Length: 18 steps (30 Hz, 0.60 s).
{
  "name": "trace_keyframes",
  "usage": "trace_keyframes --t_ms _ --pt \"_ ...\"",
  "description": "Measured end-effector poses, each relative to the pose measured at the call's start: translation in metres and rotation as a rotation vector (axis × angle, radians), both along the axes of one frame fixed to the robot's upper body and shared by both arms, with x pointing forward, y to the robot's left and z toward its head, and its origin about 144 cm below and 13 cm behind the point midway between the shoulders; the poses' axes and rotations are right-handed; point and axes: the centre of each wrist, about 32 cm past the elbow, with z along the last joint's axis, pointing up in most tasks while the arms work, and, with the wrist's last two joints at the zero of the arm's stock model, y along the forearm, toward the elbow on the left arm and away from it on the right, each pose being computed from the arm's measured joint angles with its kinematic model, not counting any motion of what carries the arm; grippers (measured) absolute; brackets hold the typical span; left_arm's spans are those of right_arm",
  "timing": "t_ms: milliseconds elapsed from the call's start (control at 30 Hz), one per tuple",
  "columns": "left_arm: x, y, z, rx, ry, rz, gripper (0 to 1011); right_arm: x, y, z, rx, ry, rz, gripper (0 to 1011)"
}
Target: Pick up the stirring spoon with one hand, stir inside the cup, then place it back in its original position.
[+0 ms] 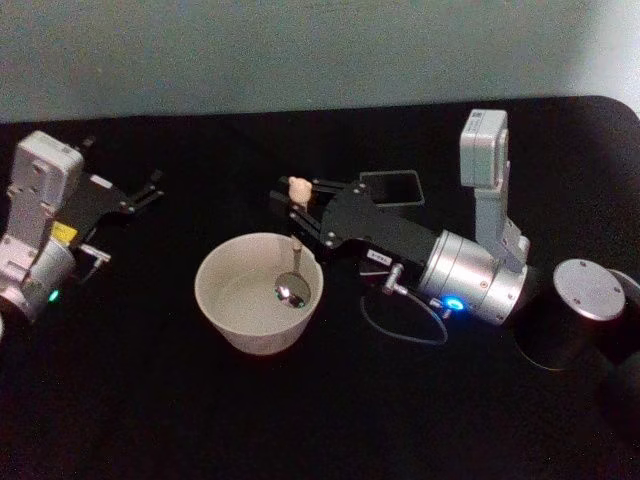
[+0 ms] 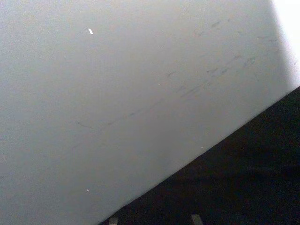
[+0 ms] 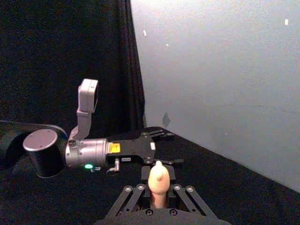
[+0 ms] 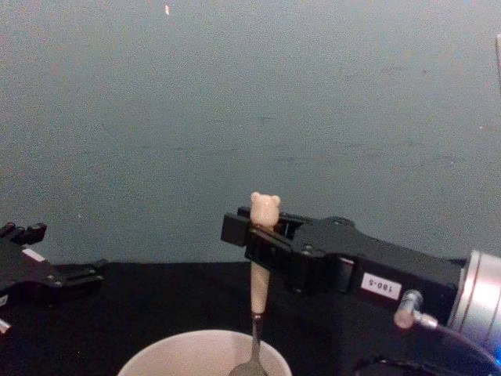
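Now our right pincer (image 1: 298,205) pinches the stirring spoon (image 4: 260,291) upright so it reaches the cup (image 1: 212,262); left pincer (image 1: 150,190), spread, idles at nine o'clock.

The wide round cup (image 1: 245,335) is plain cream-white; the slender wooden-handled stirring spoon (image 4: 259,291) pale beige, its metal bowl silver; the surface (image 1: 300,420) plain black.

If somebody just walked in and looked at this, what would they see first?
The little bear-headed spoon catches the eye first. The right tool is shut on its handle and holds it upright, with the shiny end down inside the cream cup in the middle of the black table. The left tool sits open off to the left, and a dark square holder stands behind the right tool.
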Motion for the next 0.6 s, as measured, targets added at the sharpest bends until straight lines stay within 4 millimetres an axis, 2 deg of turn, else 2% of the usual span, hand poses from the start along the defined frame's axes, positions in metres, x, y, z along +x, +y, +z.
trace_keyframes --t_ms 600 --pt "0.000 0.000 0.000 0.000 0.000 0.000 1001 0.000 0.003 -0.015 -0.002 0.003 0.010 187"
